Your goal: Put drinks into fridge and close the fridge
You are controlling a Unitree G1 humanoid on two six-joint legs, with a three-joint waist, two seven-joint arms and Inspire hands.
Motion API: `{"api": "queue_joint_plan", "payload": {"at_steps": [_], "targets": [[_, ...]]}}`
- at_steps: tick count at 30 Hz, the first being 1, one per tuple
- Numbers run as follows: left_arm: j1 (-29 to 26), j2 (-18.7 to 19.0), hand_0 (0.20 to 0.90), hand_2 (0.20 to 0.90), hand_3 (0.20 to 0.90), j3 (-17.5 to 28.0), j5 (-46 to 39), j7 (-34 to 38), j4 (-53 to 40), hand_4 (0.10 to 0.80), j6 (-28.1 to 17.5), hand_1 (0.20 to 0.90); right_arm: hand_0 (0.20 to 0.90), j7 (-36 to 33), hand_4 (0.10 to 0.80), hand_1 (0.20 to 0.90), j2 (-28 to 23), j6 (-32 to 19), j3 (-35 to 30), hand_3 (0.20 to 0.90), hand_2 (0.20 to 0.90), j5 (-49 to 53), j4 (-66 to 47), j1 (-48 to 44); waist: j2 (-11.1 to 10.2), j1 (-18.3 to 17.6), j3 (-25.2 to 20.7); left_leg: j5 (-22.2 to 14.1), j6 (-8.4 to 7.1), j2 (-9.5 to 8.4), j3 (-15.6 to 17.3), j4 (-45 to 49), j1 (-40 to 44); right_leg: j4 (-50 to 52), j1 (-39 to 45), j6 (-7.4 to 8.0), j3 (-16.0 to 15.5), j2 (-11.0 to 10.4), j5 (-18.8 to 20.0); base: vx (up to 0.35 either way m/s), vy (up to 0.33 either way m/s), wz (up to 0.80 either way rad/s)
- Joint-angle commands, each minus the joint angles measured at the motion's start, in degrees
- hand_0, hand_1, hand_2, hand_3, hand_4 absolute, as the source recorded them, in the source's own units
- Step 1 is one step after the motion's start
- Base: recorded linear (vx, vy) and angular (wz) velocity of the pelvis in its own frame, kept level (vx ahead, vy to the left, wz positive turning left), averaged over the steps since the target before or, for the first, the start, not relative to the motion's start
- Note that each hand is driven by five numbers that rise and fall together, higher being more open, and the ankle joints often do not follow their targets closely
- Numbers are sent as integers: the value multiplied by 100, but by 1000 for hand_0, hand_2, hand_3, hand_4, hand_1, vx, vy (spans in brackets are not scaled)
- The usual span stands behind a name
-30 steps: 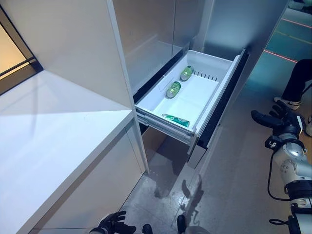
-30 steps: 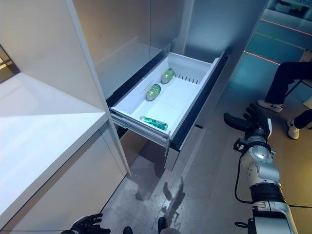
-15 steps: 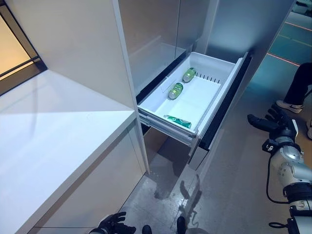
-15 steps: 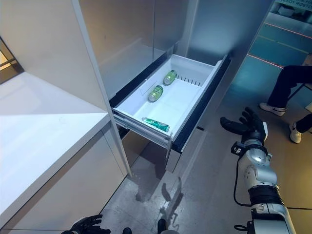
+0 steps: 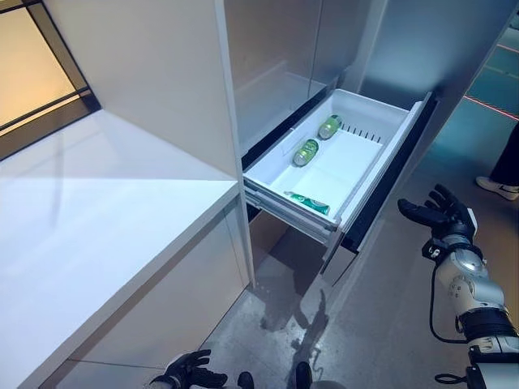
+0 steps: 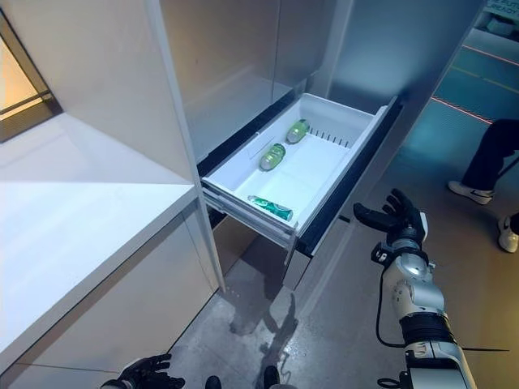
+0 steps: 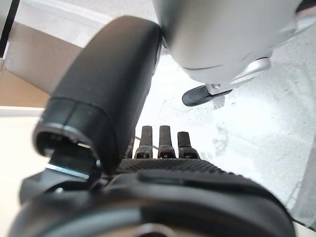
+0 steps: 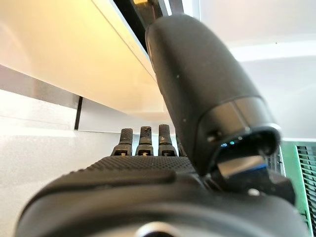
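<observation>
The white fridge drawer [image 5: 391,121] stands pulled out, with three green drinks lying in it: one bottle [image 5: 329,126] at the back, one [image 5: 305,151] in the middle, and a flat green bottle [image 5: 310,203] near the front wall. My right hand [image 5: 434,215] floats open to the right of the drawer's dark front panel [image 5: 393,182], its fingers spread, holding nothing. My left hand [image 5: 188,372] hangs low by the floor at the bottom edge, fingers relaxed and empty.
A white counter [image 5: 97,211] fills the left, with tall cabinet panels [image 5: 154,73] beside the fridge. Grey floor [image 5: 381,316] lies below the drawer. A person's leg and shoe [image 5: 504,174] show at the far right.
The camera has shifted, moving the whole scene rightward. My right hand has moved down and nearer to the drawer's front panel. The drawer and the drinks lie as before.
</observation>
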Motion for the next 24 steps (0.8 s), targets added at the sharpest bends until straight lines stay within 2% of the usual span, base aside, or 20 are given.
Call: {"api": "queue_joint_plan", "payload": {"at_steps": [1,5,12,20,24], "targets": [[-151,217,900,900,900,-134,-148,55,-256,800,47,900,900,247,800,900,-586,-677,-161,900,900,256,-110,-788,-57,284,207,-1023,157,-174,-345,1406,-700,1516,-562,-90,-313,11,-989,-113,66,13],[-188,201,900,900,900,-136,-195,118,-316,800,80,900,900,365,800,900,-722,-869,-110,900,900,193,120,-1077,16,428,426,-1093,182,-213,-495,1708,-913,1831,-669,-172,-458,-50,-1108,-54,70,25],[-32,259,900,900,900,-67,-239,219,-300,800,-51,900,900,546,800,900,-773,-1201,158,900,900,27,164,-1453,20,697,683,-1154,264,-351,-668,2160,-1283,2337,-901,-288,-679,-175,-1261,-13,60,17],[-69,280,900,900,900,-109,-352,326,-387,800,-343,900,900,396,800,900,-901,-1597,466,900,900,-245,80,-2229,102,1005,1154,-1601,409,-496,-694,3617,-2239,3687,-1649,-481,-935,-438,-1580,-19,64,19],[-131,319,900,900,900,-184,-413,345,-454,800,-401,900,900,276,800,900,-935,-1645,613,900,900,-240,-33,-2577,142,1097,1293,-1713,473,-587,-713,4144,-2682,4282,-2107,-560,-993,-535,-1723,-53,47,24]]}}
